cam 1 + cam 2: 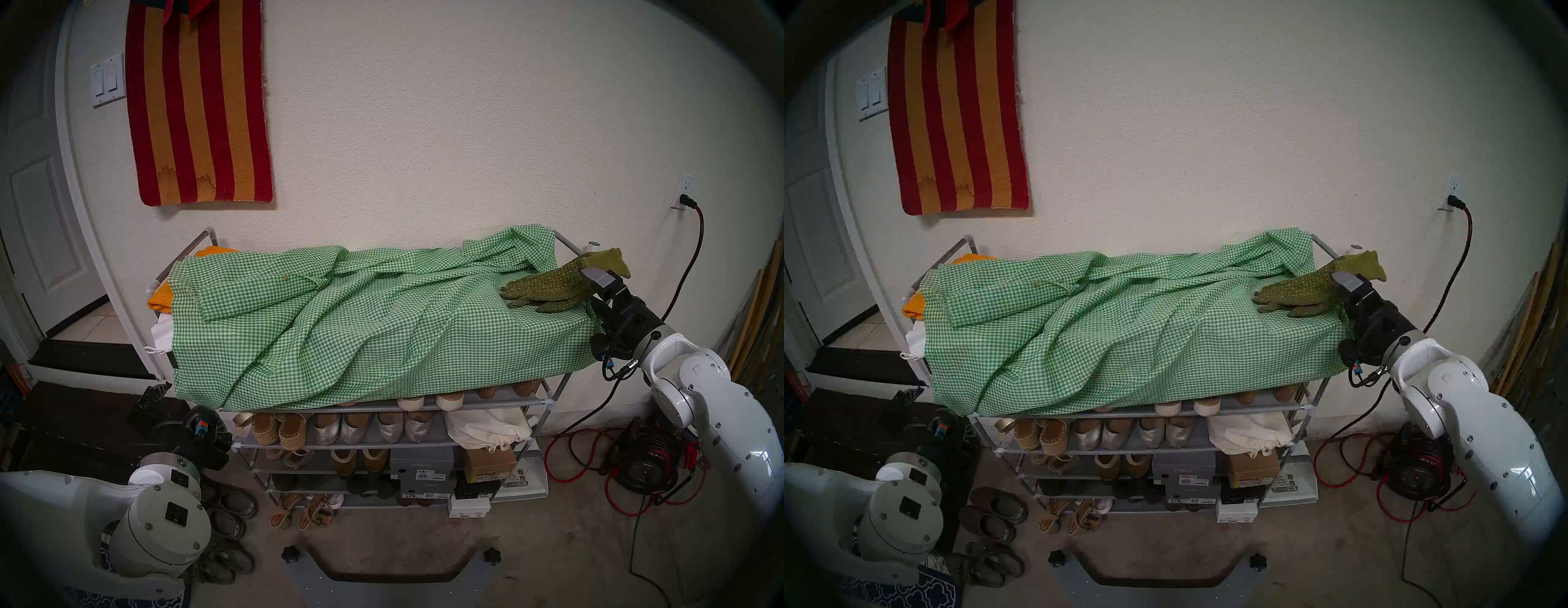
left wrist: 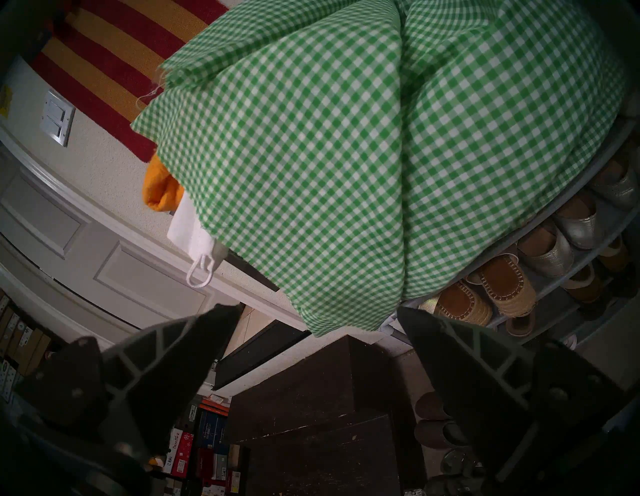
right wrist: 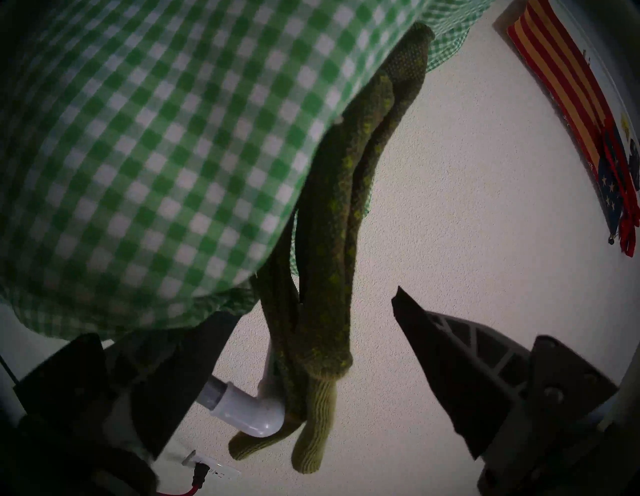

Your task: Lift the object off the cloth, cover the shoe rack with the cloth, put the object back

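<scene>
While open (holding nothing), right gripper (image 3: 308, 346) flanks gloves (image 3: 322, 277).

We count one checked cloth (image 1: 360, 322), one pair of green gloves (image 1: 551, 286), one shoe rack (image 1: 547, 401), one orange cloth (image 1: 163, 297), one striped rug (image 1: 199, 106), two robot arms, and four silver shoes (image 1: 367, 426) side by side on one shelf.

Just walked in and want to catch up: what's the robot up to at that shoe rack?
The green checked cloth is draped over the top of the shoe rack. The gloves lie on it at the robot's right end. The right gripper is open around their cuffs. The left gripper is open, empty and low by the rack's left corner.
</scene>
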You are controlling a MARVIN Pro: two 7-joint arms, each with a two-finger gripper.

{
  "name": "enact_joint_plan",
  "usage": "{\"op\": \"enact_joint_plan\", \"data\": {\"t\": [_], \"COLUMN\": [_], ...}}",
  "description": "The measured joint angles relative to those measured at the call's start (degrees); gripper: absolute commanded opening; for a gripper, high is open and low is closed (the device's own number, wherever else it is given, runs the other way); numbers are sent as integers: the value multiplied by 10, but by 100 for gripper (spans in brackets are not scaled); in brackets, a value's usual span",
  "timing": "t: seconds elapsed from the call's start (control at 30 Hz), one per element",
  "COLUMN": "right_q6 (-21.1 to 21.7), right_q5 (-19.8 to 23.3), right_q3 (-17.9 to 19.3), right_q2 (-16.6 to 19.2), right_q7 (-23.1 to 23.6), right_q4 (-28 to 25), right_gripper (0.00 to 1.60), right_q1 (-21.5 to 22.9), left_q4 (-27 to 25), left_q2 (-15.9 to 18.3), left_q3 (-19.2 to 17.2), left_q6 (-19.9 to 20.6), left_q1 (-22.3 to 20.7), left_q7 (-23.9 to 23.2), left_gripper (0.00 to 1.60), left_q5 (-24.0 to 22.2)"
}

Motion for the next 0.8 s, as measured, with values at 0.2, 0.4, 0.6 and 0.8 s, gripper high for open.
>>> {"op": "enact_joint_plan", "data": {"t": [0.2, 0.4, 0.6, 0.8], "right_q6": [-9, -12, -14, -11], "right_q5": [3, 3, -1, -13], "right_q3": [-21, -41, -57, -67], "right_q2": [-3, -12, -18, -25], "right_q7": [-4, -5, -5, -10], "right_q4": [13, 32, 44, 53], "right_gripper": [80, 50, 0, 0], "right_q1": [26, 55, 76, 89], "left_q4": [0, 0, 0, 0], "left_q2": [0, 0, 0, 0], "left_q3": [0, 0, 0, 0], "left_q6": [0, 0, 0, 0], "left_q1": [0, 0, 0, 0], "left_q7": [0, 0, 0, 0], "left_gripper": [160, 160, 160, 160], "left_q5": [0, 0, 0, 0]}}
